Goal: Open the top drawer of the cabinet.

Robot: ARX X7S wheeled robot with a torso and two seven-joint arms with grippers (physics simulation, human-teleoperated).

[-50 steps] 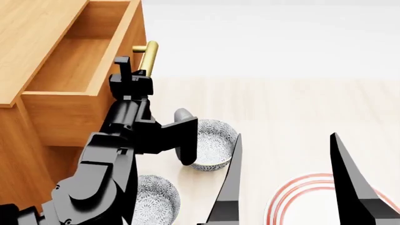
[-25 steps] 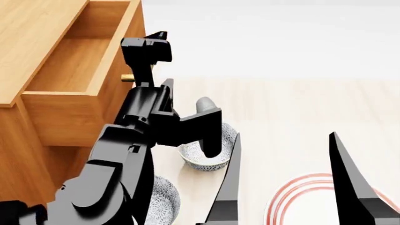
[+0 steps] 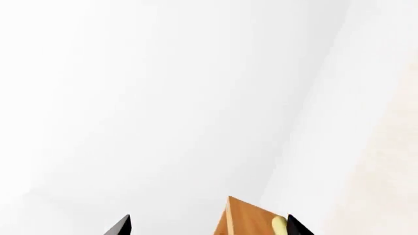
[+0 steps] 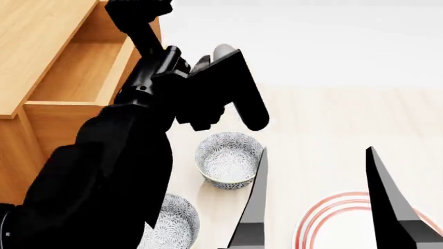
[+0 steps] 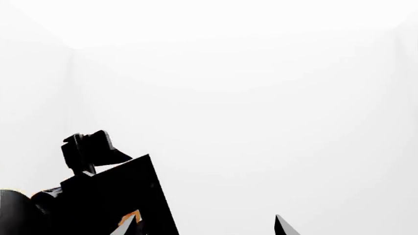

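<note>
1. At the left of the head view we see the cabinet [image 4: 28, 46], its lighter wood top running along the left edge, with the top drawer [image 4: 76, 72] pulled well out so that its pale wooden box lies open to view.
2. Across the drawer's front our left arm [image 4: 138, 135] rises as a broad black mass, hiding the drawer's orange-brown face and its handle from the head camera.
3. Our left gripper [image 4: 138, 10] sits up at the top edge of that view, above the drawer's far corner. In the left wrist view two dark fingertips [image 3: 121, 226] show spread apart with mostly white wall between them, so the jaws stand open and hold nothing.
4. Between those tips, the wrist view catches a corner of the orange-brown wood and a yellow end of the brass handle [image 3: 279, 225].
5. On the floor beside the cabinet stands a patterned bowl [image 4: 229, 163], and a second patterned bowl [image 4: 173, 223] lies nearer us, partly behind the arm.
6. Our right gripper [image 4: 318, 207] shows as two dark prongs set wide apart, empty, above a red-ringed plate [image 4: 325, 218].
</note>
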